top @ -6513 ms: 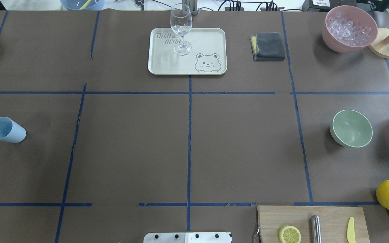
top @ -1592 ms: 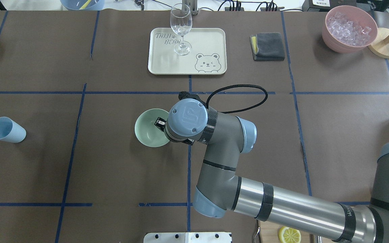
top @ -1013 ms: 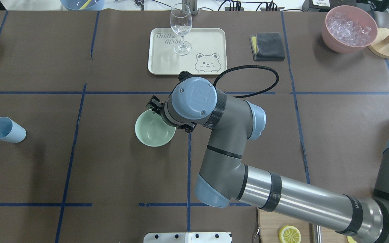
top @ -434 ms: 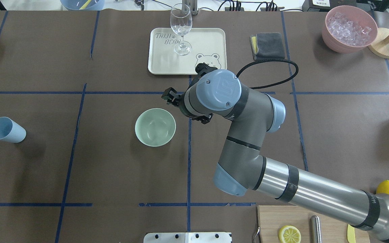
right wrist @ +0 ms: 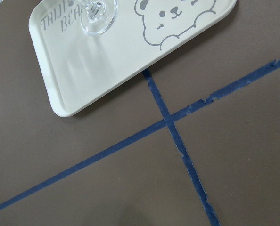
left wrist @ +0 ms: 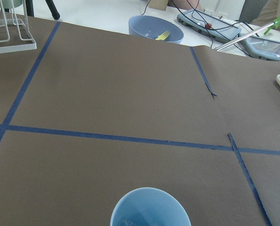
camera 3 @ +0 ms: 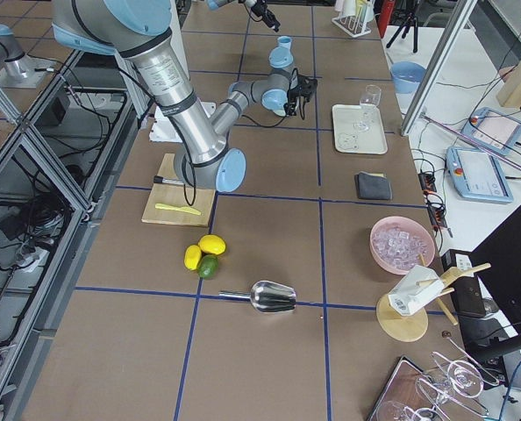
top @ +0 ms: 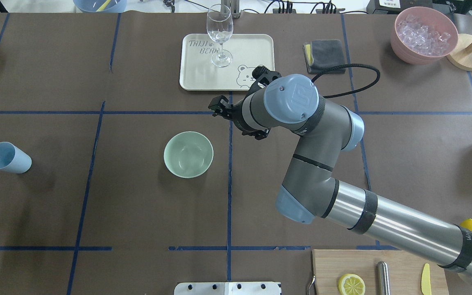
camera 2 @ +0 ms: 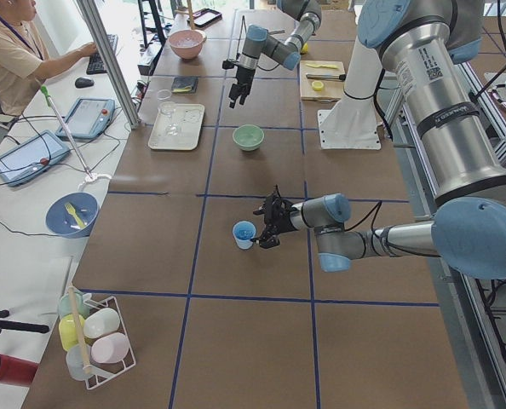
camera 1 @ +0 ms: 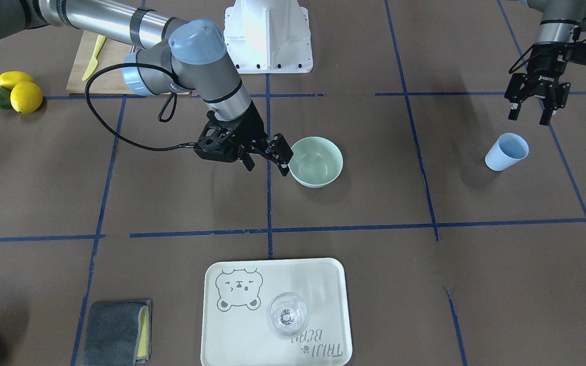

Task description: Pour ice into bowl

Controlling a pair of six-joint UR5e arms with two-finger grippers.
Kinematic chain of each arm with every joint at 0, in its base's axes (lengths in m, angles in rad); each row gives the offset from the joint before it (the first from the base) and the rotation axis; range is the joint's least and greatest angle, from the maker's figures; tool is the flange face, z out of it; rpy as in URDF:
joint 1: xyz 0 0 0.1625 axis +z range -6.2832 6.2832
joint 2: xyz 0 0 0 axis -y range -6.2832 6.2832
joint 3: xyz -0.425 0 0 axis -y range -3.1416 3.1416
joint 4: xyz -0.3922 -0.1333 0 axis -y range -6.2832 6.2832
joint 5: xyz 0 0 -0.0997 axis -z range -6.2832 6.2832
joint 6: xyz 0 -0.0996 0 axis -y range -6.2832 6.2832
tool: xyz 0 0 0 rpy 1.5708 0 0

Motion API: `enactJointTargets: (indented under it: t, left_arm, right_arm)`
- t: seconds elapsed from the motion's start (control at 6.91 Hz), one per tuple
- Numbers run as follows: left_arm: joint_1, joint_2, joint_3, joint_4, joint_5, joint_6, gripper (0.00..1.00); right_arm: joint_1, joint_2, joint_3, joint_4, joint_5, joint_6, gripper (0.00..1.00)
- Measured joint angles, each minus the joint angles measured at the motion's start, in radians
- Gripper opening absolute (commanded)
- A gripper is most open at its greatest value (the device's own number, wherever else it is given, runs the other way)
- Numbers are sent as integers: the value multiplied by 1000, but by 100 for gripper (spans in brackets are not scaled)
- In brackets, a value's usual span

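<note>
The mint-green bowl (top: 188, 154) stands upright near the table's middle, also seen in the front view (camera 1: 316, 161). My right gripper (camera 1: 267, 168) is open and empty, just beside the bowl's rim and above the table; in the overhead view (top: 219, 108) it sits between bowl and tray. The ice (top: 423, 35) lies heaped in the pink bowl (top: 402, 51) at the far right. My left gripper (camera 1: 527, 116) is open and hovers just short of the light blue cup (camera 1: 506, 151), whose rim shows in the left wrist view (left wrist: 150, 207). I cannot tell what the cup holds.
A cream tray (top: 252, 49) with a wine glass (top: 220, 35) stands at the back middle, a grey cloth (top: 325, 56) to its right. A cutting board (top: 400, 262) with a lemon slice (top: 351, 284) lies front right. A metal scoop (camera 3: 274, 296) lies near the lemons (camera 3: 203, 253).
The bowl went from the right side to the middle, carried by my right arm. The right gripper has let go and drawn back toward the tray. My left gripper has come in by the cup.
</note>
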Motion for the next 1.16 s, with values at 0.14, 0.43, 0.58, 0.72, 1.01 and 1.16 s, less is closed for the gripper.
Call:
enactJointTargets:
  t: [0.14, 0.43, 0.58, 0.72, 1.01, 1.16]
  left_arm:
    - [91, 2, 13, 28, 114, -43, 99]
    - [213, -16, 44, 69, 266, -114, 99]
    - [248, -32, 60, 97, 328, -127, 99]
    - [268, -56, 76, 142, 386, -132, 99]
    - [279, -145, 147, 180, 495, -134, 98]
    - [279, -188, 194, 181, 528, -132, 98]
  right_arm:
    - [12, 4, 6, 1, 6, -2, 100]
    - [36, 5, 18, 2, 29, -5, 100]
    - [47, 5, 19, 2, 44, -8, 100]
    - [53, 6, 22, 2, 51, -13, 100]
    - [60, 7, 33, 2, 58, -16, 100]
    - [62, 7, 37, 3, 60, -16, 100]
